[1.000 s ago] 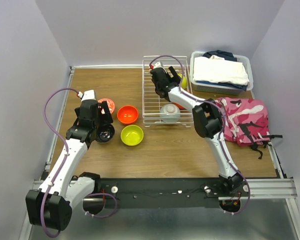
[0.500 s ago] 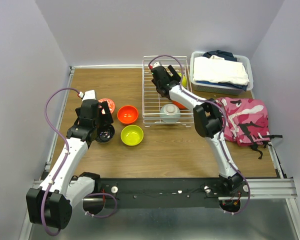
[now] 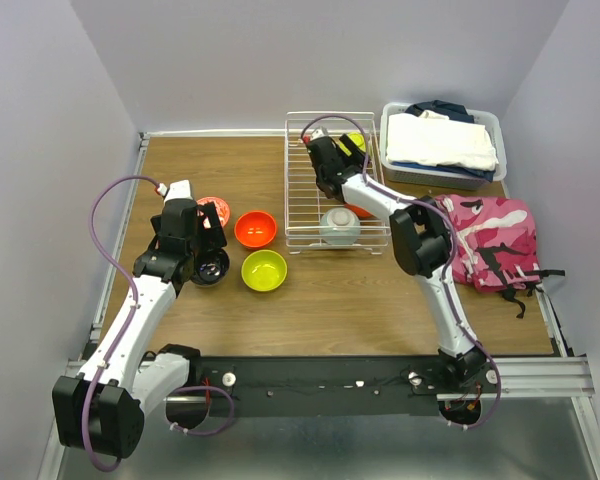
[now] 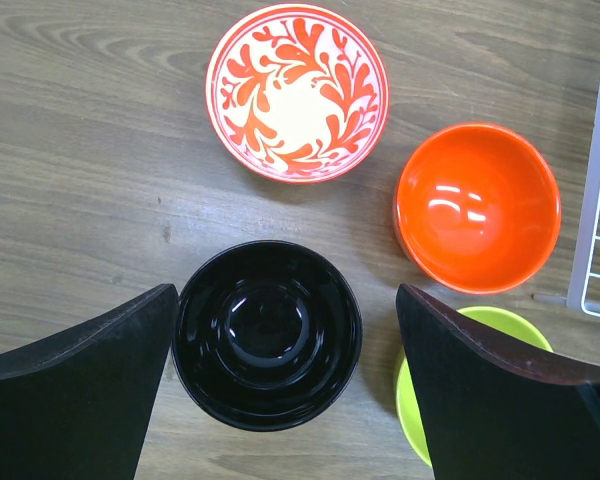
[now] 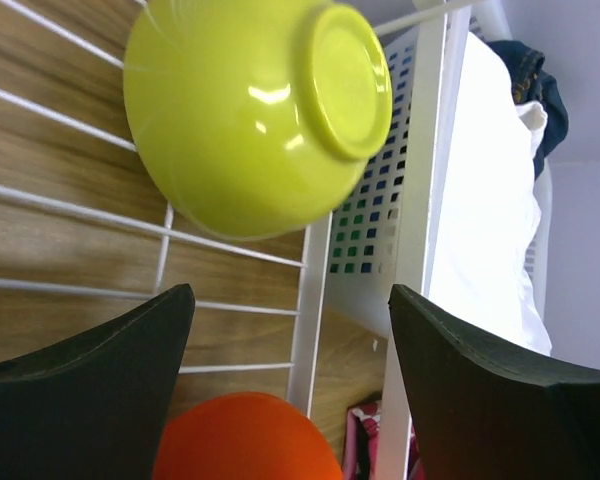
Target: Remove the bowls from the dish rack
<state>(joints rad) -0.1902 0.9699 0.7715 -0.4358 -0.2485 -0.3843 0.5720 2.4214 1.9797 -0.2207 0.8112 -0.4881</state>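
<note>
Edges nearer the dish rack's [image 3: 302,200] far corner than before, right gripper [image 5: 290,300] spread, empty, facing a tipped lime-green bowl [image 5: 250,110]. Hovers with left gripper [image 4: 285,295] agape, empty, above the dark bowl [image 4: 267,335] on the table [image 4: 80,150].

Bowls: seven
Near left hand [image 4: 285,290]: four (patterned bowl [image 4: 297,92], orange bowl [image 4: 477,207], black bowl [image 4: 268,333], green bowl [image 4: 412,400])
Near right hand [image 5: 290,300]: three (second green bowl [image 5: 240,110], second orange bowl [image 5: 245,440], pale bowl [image 3: 339,226])
Rack [image 3: 305,205]: one
Bin [image 3: 440,177]: one
Pink bag [image 3: 490,240]: one
</note>
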